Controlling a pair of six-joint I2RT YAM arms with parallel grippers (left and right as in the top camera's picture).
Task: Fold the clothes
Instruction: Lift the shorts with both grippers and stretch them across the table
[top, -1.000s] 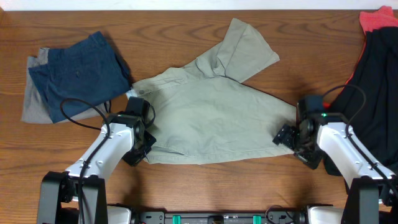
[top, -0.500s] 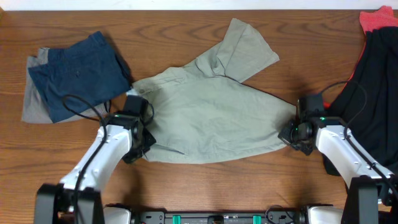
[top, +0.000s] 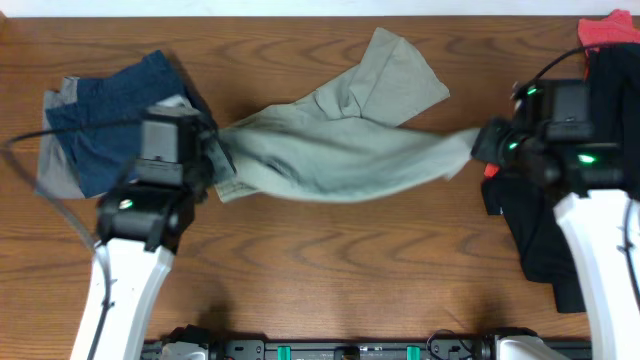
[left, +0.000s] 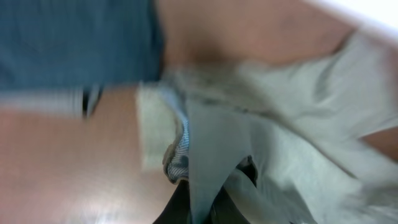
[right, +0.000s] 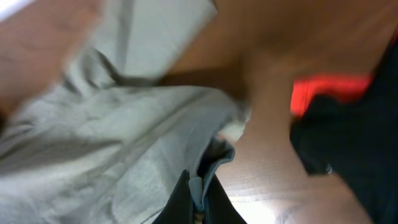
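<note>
Khaki shorts stretched between left gripper and right gripper | jaws closed on opposite edges | cloth judged soft, light; corners best gripped.

Shorts between stack and heap

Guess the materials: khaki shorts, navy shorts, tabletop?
The khaki shorts look like matte woven cotton: soft creases, limp sag. The navy shorts look similar, probably cotton: soft folds, no shine. The tabletop is wood or wood-look laminate, can't tell which: brown grain lines, faint sheen.
</note>
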